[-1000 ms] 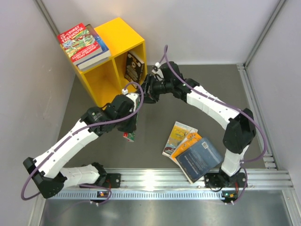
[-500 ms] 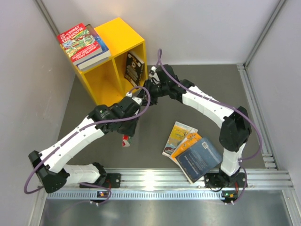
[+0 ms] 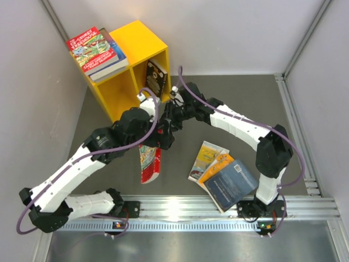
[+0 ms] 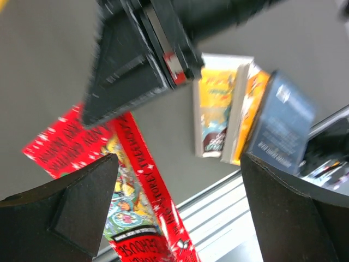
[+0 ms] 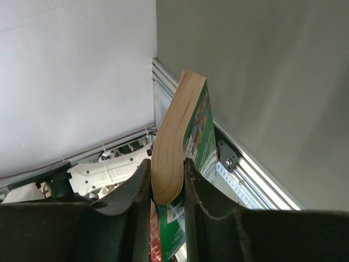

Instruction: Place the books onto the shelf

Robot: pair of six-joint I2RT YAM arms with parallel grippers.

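Since a second ago the left tool point(image 4: 175, 185) has sprung wide apart, releasing the red Treehouse book point(image 3: 148, 164), its arm stretched further toward centre. The right wrist view shows the right tool point(image 5: 167, 180) clamped across that book, which is just in front of the yellow shelf point(image 3: 122, 90).

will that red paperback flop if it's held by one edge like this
Probably floppy: the red paperback curves along its page edge where the right claw pinches it. Likely light, since that one narrow pinch seems to hold it. It may swing or slip, as most of it sticks out beyond the claw.
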